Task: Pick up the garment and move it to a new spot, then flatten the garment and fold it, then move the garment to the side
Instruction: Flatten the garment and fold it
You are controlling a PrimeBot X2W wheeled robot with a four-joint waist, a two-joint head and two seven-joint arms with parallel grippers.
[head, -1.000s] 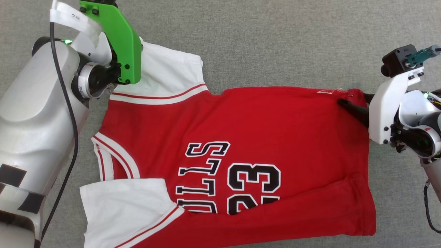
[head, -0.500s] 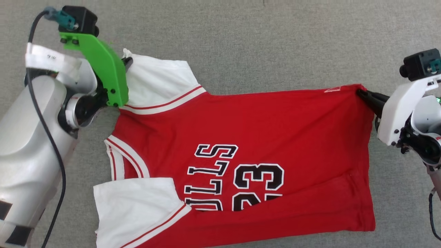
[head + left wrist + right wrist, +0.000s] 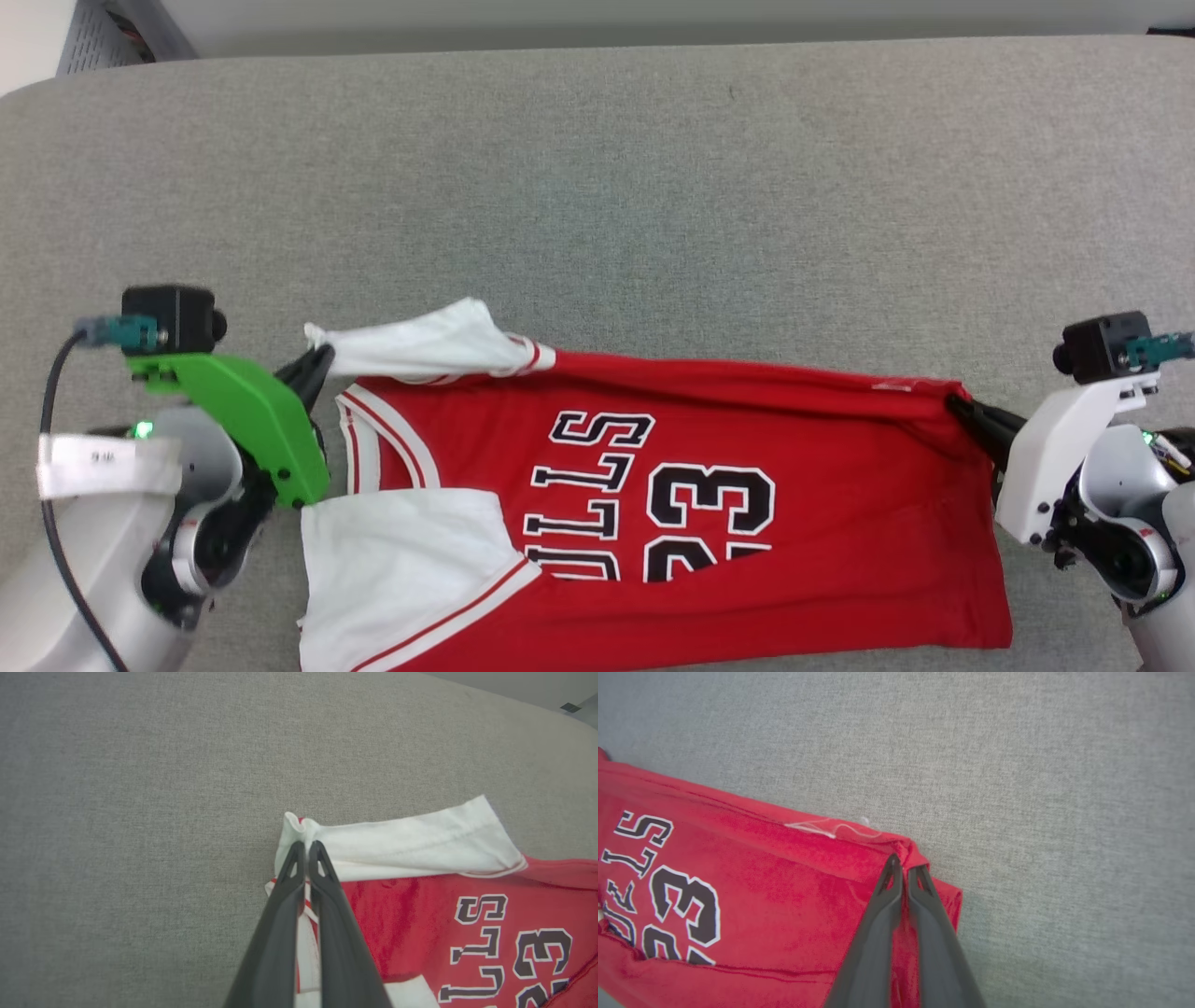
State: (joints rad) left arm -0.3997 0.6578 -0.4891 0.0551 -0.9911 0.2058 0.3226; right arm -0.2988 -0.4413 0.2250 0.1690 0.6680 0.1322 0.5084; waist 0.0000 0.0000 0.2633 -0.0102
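At the left, the left gripper (image 3: 316,362) is clenched on the bunched cuff of the far sleeve (image 3: 429,343), its two dark fingers pressed together with white cloth pinched between the tips. From there the garment (image 3: 794,467) stretches rightward across the near half of the grey padded surface (image 3: 597,187), front side up. Its near sleeve (image 3: 401,560) lies flat at the near left and the black numerals (image 3: 709,509) sit about mid-body. At the right, the right gripper (image 3: 960,406) is likewise clamped on the far hem corner, a small fold of red cloth caught between its tips.

The shirt looks light, thin and limp: the far edge is drawn into a fairly taut line between the two holds, while the rest appears to drape loosely toward the near edge. Corners and hems seem the sound places to take hold, as here. A pinch this small could slip if the arms pull further apart, and the held sleeve is rolled over and will likely need smoothing.

The surface far of the shirt offers room. A dark slotted object (image 3: 121,37) stands past the far left corner, well apart.
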